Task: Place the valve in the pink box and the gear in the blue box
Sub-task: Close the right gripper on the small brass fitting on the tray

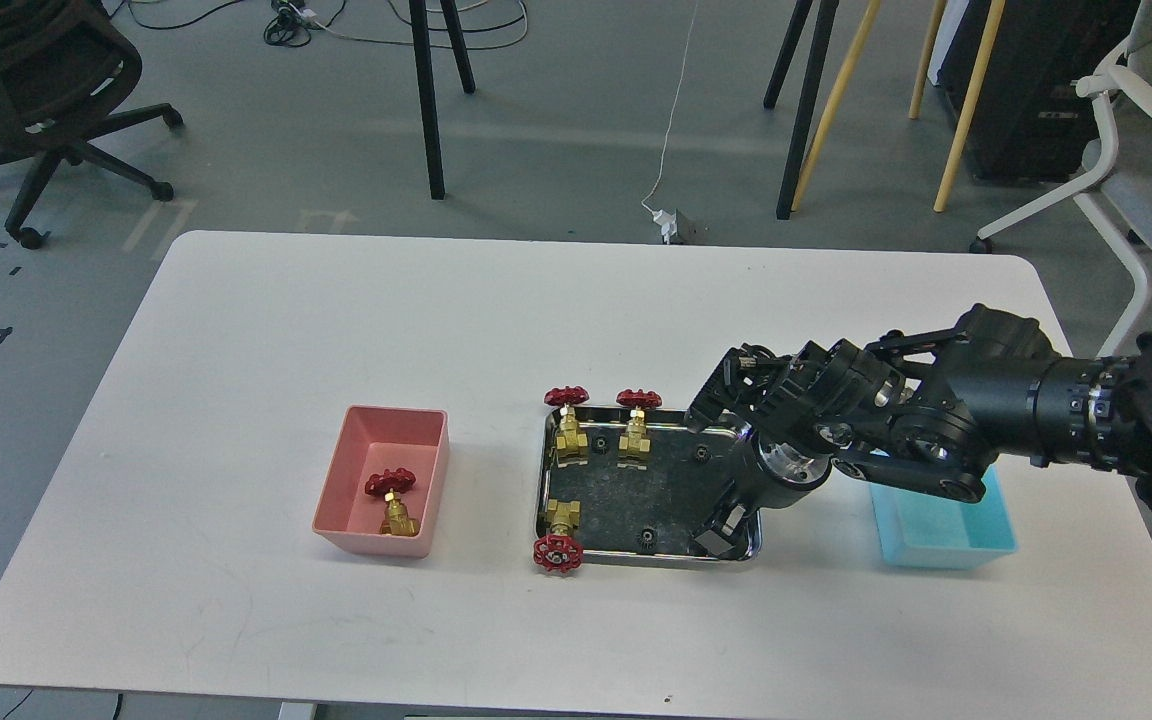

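Reaching down into the steel tray, right hand sits at its near-right corner; can't tell if open or holding anything. Nearest gear lies just left of it. Blue box sits right, under the arm. One valve already in pink box; L arm not in view.

We find no writing, label, brand, number or sign that we can read anywhere in this view; whatever marks there are on the floor are plain tape lines, without letters or figures.
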Motion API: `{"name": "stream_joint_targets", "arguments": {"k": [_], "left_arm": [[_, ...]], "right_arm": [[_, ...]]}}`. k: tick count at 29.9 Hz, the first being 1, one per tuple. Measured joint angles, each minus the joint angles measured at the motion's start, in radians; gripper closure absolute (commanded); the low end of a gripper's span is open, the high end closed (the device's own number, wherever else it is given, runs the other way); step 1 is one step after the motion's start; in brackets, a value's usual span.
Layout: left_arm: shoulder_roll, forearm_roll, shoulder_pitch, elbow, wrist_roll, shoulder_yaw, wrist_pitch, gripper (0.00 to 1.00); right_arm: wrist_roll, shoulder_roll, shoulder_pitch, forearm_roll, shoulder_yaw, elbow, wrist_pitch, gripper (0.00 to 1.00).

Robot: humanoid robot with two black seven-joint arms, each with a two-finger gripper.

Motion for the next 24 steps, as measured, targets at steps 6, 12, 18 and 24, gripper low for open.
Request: {"name": "stream_joint_targets", "arguments": {"k": [6, 12, 18, 24], "left_arm": [[0.001, 0.000, 0.000, 0.010, 0.000, 0.000, 0.000, 0.01], [0.002, 0.000, 0.000, 0.026, 0.000, -0.002, -0.006, 0.01], [0.003, 0.000, -0.003, 0.028, -0.002, -0.001, -0.006, 0.01], [0.005, 0.000, -0.003, 0.028, -0.002, 0.001, -0.005, 0.01]], "right_arm": [[-0.002, 0.021, 0.006, -0.004, -0.012, -0.009, 0.000, 0.53], [-0.004, 0.030, 0.010, -0.004, -0.012, -0.010, 0.000, 0.63], [-0.004, 0.031, 0.010, -0.005, -0.024, -0.008, 0.000, 0.67], [-0.003, 0.031, 0.013, -0.005, -0.027, -0.003, 0.000, 0.71]]}}
